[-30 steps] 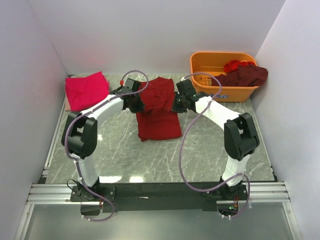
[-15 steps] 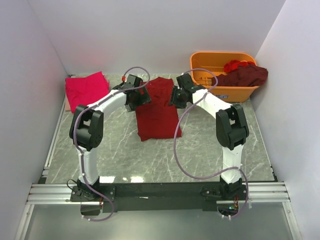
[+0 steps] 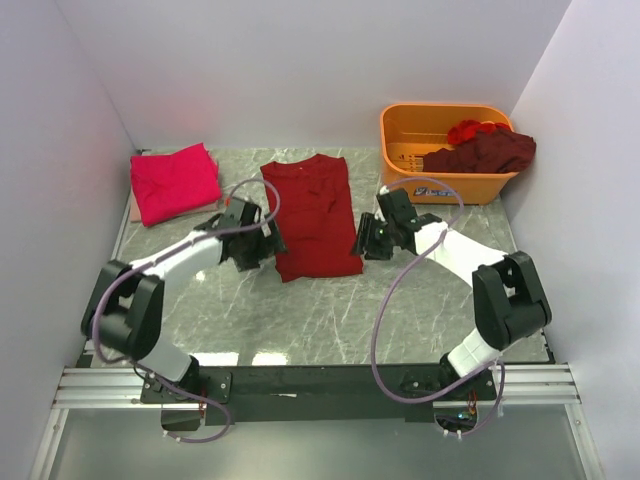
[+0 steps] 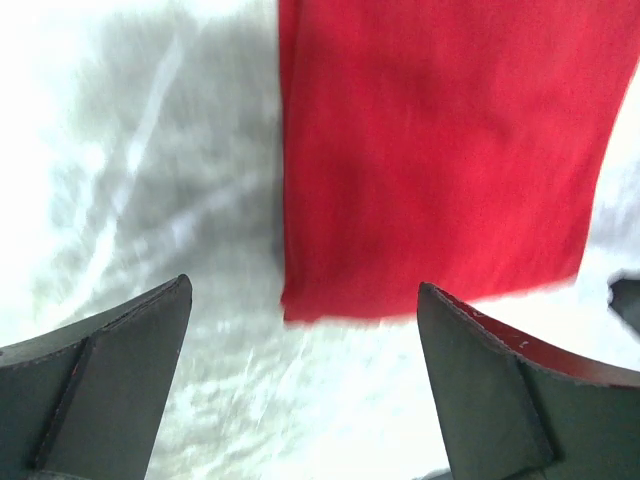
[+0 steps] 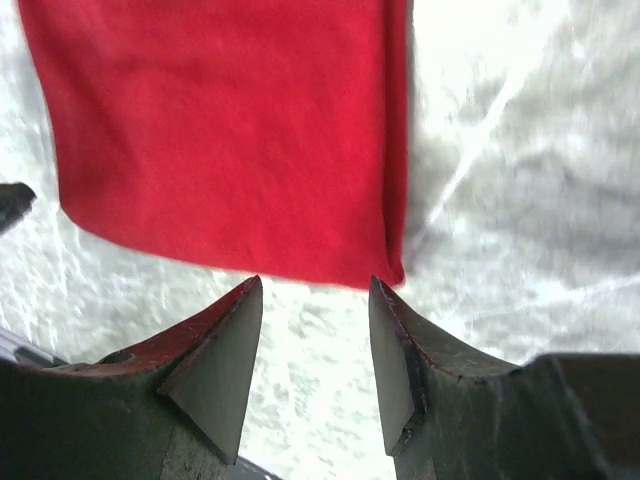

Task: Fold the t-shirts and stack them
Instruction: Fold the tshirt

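A dark crimson t-shirt (image 3: 314, 214) lies flat on the table as a long narrow folded strip, neck at the far end. Its near hem shows in the left wrist view (image 4: 430, 150) and in the right wrist view (image 5: 230, 130). My left gripper (image 3: 262, 245) stands open beside the strip's near left edge, nothing between its fingers (image 4: 110, 370). My right gripper (image 3: 362, 243) stands open by the near right corner, also empty (image 5: 315, 295). A folded pink-magenta t-shirt (image 3: 174, 181) lies at the far left. More maroon and red t-shirts (image 3: 482, 150) hang over the basket's rim.
The orange plastic basket (image 3: 408, 129) stands at the far right against the back wall. White walls close in the table on the left, right and back. The marble table (image 3: 330, 310) stretches in front of the strip.
Both grippers let go of the crimson t-shirt and opened. The shirt's lifted sides now lie flat. Both arms drew back toward the near end of the strip.
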### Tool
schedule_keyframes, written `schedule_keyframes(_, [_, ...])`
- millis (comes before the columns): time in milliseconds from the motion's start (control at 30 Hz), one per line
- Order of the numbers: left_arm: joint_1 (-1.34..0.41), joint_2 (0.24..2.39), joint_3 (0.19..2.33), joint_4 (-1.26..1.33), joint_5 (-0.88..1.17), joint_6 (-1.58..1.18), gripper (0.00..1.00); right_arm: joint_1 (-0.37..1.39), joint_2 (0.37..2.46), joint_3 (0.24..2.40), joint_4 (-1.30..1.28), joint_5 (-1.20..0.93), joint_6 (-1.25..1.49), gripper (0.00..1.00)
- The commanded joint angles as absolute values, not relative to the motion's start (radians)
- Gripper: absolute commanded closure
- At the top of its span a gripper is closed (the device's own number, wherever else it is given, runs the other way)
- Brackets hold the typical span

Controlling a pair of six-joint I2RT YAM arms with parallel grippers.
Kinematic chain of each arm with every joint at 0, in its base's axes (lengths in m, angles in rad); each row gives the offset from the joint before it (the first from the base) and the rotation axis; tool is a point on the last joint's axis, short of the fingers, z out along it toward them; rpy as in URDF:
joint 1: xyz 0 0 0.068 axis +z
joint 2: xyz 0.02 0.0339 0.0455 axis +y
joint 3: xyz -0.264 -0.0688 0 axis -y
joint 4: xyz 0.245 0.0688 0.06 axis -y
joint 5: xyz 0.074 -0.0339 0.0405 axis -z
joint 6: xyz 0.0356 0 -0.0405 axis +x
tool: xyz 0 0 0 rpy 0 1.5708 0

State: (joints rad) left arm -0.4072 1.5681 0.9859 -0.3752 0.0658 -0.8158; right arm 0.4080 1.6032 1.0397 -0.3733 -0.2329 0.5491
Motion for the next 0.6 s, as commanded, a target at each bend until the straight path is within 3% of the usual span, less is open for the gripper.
schedule_keyframes(0, [-0.423,1.477,0.867,-0.233,0.182,-0.807,0.01,0.405,1.546,0.979,-0.307,-0.259,0.554,0.46])
schedule_keyframes(233, [-0.425,1.505,0.808,-0.192,0.256,-0.787,0.22,0.387,1.574,0.945,-0.291,-0.262,0.569,0.48])
schedule_keyframes(367, [-0.433,1.537,0.818,-0.167,0.287,-0.781,0.46,0.374,1.611,0.948,-0.267,-0.291,0.578,0.49])
schedule_keyframes(567, [-0.457,1.603,0.842,-0.186,0.285,-0.762,0.56,0.367,1.657,0.959,-0.261,-0.322,0.584,0.5])
